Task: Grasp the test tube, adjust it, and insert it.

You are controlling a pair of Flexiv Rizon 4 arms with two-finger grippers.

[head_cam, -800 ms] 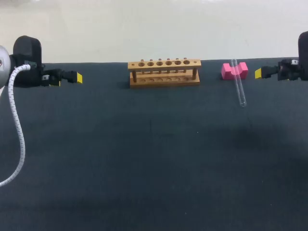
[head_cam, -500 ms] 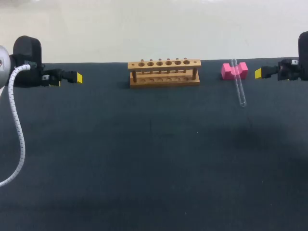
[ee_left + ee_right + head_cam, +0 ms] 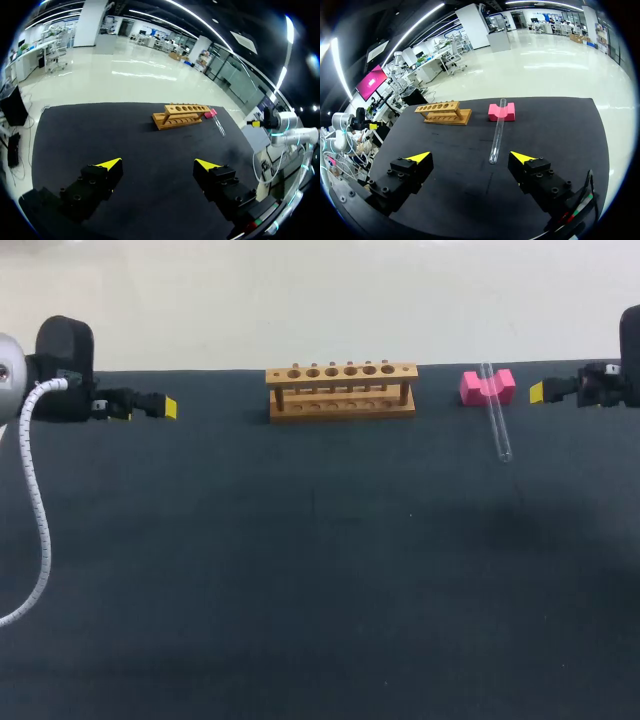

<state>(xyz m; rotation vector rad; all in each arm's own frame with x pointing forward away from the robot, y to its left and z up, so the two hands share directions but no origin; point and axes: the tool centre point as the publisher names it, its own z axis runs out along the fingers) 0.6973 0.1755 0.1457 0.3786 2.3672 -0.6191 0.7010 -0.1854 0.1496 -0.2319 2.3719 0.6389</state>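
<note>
Clear glass test tube (image 3: 497,420): lies slanted on the right part of the black counter (image 3: 320,560). Its far end is propped in the notch of a small pink block (image 3: 472,388); its near end rests on the counter surface.

Light wooden test tube rack (image 3: 341,392): upright, near the counter's far edge, about mid-width. There is one row of six round holes in the top plate. The rack stands left of the block, apart from it and from the tube.

No legible text or labels.
</note>
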